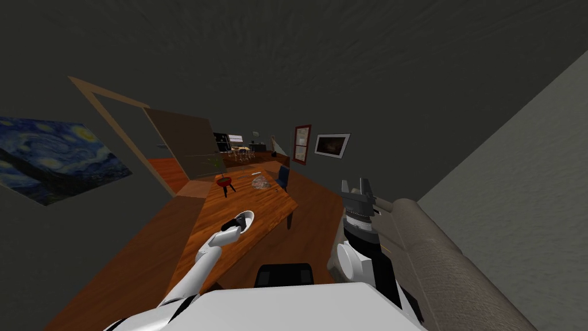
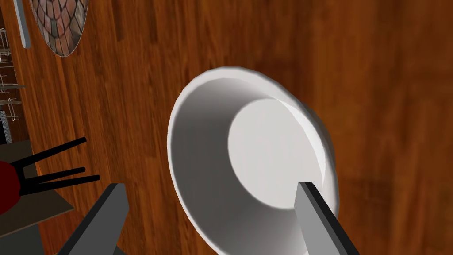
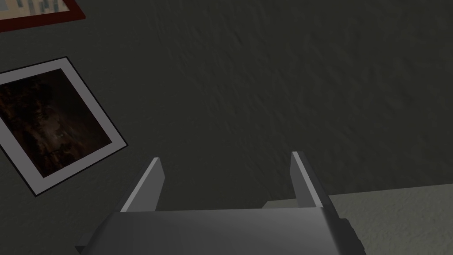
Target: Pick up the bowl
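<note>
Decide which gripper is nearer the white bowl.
Left. The left gripper is open at the bowl, one finger over its inside, the other outside its rim. The right gripper is raised beside the sofa, away from the table.

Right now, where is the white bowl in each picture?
Head view: the bowl sits on the wooden table, under the left hand.
Left wrist view: the bowl is in the middle, just ahead of the open left hand.
Right wrist view: not in it.
Shared landmark: the red thing with black legs.
</note>
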Controlling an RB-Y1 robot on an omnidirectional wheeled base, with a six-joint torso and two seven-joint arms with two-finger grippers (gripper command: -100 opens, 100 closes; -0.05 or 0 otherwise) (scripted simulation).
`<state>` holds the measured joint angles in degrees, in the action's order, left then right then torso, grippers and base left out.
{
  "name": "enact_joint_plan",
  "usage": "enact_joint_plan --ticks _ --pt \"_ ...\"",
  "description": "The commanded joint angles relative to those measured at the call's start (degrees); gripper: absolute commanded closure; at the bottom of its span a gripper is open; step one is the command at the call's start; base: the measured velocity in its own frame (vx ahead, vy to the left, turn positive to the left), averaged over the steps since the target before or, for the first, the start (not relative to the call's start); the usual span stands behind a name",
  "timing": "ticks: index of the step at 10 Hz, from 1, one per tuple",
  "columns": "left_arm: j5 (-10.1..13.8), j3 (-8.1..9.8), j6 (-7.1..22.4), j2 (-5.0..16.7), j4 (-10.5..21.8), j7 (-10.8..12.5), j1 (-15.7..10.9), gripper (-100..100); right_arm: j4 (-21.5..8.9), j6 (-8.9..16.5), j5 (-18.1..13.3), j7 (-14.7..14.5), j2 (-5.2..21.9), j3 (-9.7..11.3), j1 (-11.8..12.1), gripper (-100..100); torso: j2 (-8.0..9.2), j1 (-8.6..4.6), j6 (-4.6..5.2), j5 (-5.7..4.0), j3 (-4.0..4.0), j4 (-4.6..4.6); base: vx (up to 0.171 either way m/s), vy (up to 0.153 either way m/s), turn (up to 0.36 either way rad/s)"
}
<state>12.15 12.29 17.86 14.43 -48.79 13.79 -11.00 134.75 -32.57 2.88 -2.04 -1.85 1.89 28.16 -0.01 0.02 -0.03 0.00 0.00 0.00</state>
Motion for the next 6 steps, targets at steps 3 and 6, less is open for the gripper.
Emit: enact_joint_plan --ticks 3,6 --pt "1.00 0.51 2.27 0.16 4.69 0.02 -1.84 -100 0.00 0.00 0.00 0.00 0.00 0.00 0.00 0 0.00 0.00 0.00 0.00 0.00 0.00 0.001 0.006 -0.016" --pt "2.22 1.12 5.00 0.44 9.33 -0.02 -3.77 -100 0.00 0.00 0.00 0.00 0.00 0.00 0.00 0 0.00 0.00 -0.01 0.00 0.00 0.00 0.003 0.007 -0.019"
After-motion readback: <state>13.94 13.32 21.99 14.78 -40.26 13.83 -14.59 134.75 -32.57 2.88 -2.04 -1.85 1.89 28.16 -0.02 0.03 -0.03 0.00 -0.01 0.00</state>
